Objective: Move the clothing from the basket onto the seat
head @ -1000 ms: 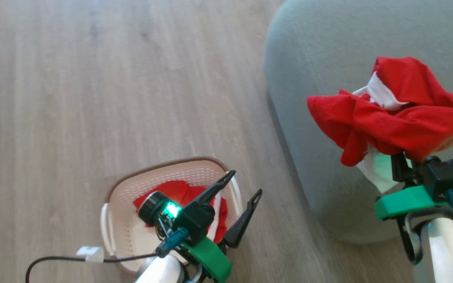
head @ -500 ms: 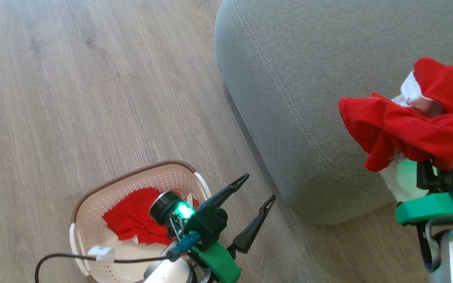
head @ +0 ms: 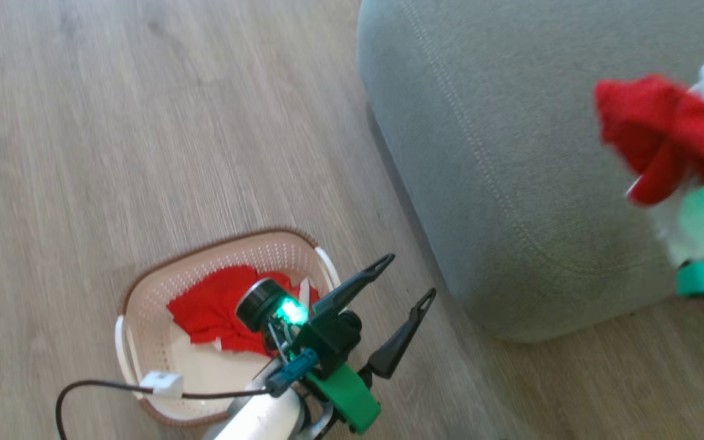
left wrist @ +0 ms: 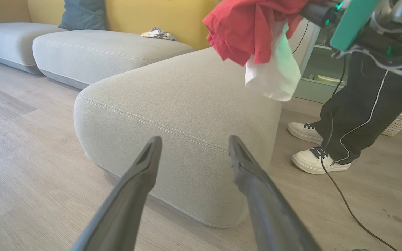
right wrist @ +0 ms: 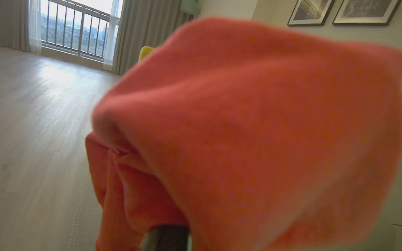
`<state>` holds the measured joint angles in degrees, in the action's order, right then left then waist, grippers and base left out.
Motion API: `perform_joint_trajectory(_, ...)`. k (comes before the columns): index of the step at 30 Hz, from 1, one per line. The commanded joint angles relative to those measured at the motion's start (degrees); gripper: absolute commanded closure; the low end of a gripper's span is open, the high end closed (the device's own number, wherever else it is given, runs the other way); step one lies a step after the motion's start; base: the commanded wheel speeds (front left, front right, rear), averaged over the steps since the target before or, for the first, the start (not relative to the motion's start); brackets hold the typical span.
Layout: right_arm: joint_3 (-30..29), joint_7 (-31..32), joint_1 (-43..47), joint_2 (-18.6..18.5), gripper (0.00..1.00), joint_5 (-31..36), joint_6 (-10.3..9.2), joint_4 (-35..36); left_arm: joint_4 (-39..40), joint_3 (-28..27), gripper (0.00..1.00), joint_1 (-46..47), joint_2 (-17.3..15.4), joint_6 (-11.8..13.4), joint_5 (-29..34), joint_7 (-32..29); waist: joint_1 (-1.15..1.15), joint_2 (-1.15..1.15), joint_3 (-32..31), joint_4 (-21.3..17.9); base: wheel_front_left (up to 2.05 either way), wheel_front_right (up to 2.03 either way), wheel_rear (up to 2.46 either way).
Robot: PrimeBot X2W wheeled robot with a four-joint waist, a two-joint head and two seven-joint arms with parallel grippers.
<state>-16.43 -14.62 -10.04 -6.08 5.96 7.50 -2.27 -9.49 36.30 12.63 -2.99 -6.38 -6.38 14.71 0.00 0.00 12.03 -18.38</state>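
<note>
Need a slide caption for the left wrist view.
Open left hand faces the grey seat; a red-and-white garment hangs above, a person's sneakers beyond.

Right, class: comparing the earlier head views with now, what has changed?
The right jaws, still clamped on one red garment, carried it further right over the seat; the head camera also shifted. The other garment stayed in the basket, left jaws open.

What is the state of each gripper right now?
Left gripper: open, holding nothing.
Right gripper: closed on a red garment that covers its fingers.
</note>
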Motion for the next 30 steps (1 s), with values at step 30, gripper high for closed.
perform_joint_trajectory(30, -8.93, -0.38, -41.51, -22.30, 1.00, -8.71, -0.01, -31.66, 2.95, 4.19, 0.00, 14.98, -4.20, -1.08, 5.32, 0.29, 0.00, 0.00, 26.93, 11.12, 0.00, 0.00, 0.00)
